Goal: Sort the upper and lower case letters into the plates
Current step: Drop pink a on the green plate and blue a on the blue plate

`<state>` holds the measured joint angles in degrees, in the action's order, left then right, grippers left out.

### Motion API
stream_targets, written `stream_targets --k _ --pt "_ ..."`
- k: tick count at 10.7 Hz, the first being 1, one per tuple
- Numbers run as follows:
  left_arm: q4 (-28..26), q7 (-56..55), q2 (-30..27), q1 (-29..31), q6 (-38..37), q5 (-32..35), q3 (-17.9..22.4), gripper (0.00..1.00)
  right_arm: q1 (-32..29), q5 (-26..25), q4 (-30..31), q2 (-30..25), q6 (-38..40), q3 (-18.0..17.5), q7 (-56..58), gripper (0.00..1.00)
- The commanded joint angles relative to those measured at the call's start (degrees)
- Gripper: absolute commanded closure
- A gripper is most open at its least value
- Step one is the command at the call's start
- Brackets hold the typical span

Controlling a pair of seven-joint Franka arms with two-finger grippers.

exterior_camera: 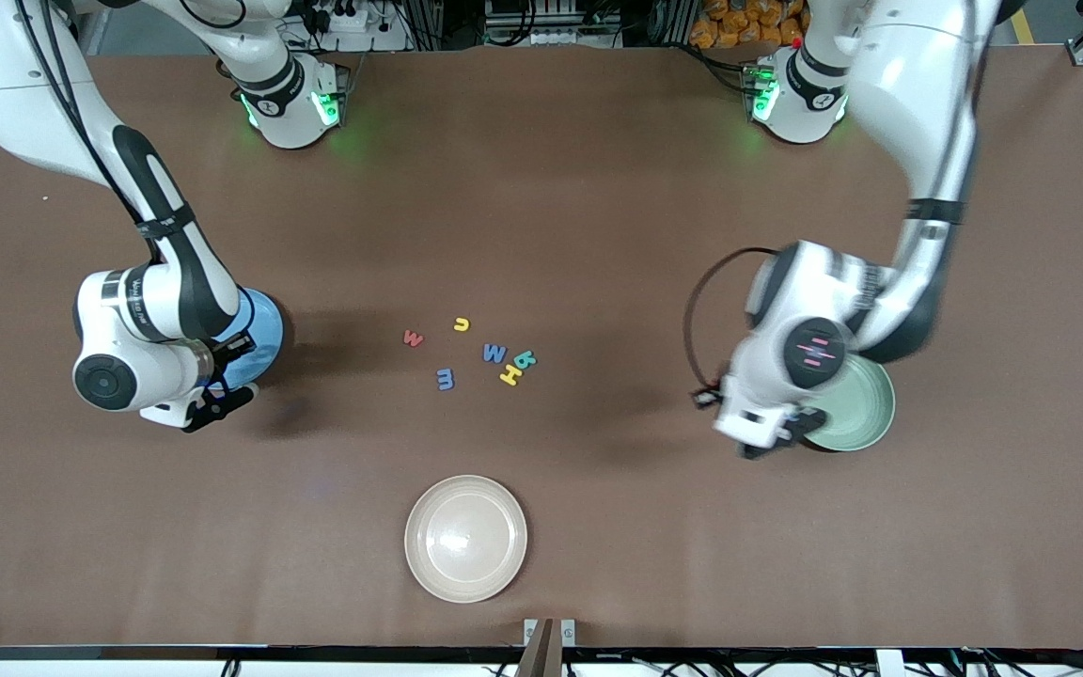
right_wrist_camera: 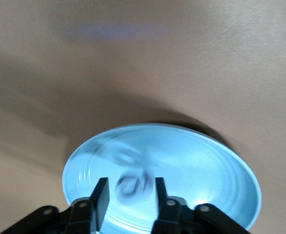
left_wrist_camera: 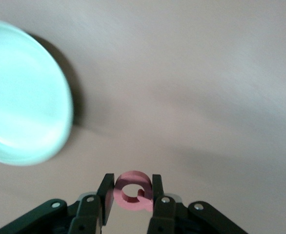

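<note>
Six letters lie mid-table: red w (exterior_camera: pixel 414 338), yellow u (exterior_camera: pixel 462 324), blue M (exterior_camera: pixel 494 353), a teal letter (exterior_camera: pixel 526 358), yellow H (exterior_camera: pixel 510 375), blue m (exterior_camera: pixel 446 379). My left gripper (exterior_camera: pixel 767 442) is beside the mint green plate (exterior_camera: pixel 866 409), over the table. In the left wrist view it (left_wrist_camera: pixel 132 189) is shut on a pink-red Q (left_wrist_camera: pixel 133 176), with the plate (left_wrist_camera: pixel 21 97) off to one side. My right gripper (exterior_camera: pixel 217 400) is over the sky blue plate's (exterior_camera: pixel 264 329) edge. It (right_wrist_camera: pixel 129 190) is open above the plate (right_wrist_camera: pixel 206 165), with a blurred dark letter (right_wrist_camera: pixel 132 183) showing between its fingers.
A cream-beige plate (exterior_camera: pixel 466 538) lies near the table's front edge, nearer to the front camera than the letters. Both arm bases stand along the back edge. Bare brown tabletop lies between the letters and each plate.
</note>
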<state>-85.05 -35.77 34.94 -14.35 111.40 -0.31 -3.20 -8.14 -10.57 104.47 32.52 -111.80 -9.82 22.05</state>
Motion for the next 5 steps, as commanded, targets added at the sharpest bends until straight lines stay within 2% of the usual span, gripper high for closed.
stream_targets --k 1,2,4,5 --pt "-3.71 14.35 -2.85 7.82 -0.13 0.58 -0.76 1.0 -0.48 -1.12 0.74 0.09 -0.88 -0.64 0.37 0.0" --pt "-3.89 20.25 -1.99 10.46 0.04 1.27 -0.58 1.0 -0.48 -0.77 0.65 0.18 -0.7 -0.72 -0.07 0.0" --pt "-4.94 28.79 0.12 16.09 3.37 4.26 -0.76 1.0 1.27 4.56 0.3 0.09 -0.26 -1.16 -3.39 0.02" --pt "-5.82 30.4 0.31 16.72 4.26 4.27 -0.76 1.0 3.02 5.47 0.13 0.09 -0.52 -1.25 -4.2 0.02"
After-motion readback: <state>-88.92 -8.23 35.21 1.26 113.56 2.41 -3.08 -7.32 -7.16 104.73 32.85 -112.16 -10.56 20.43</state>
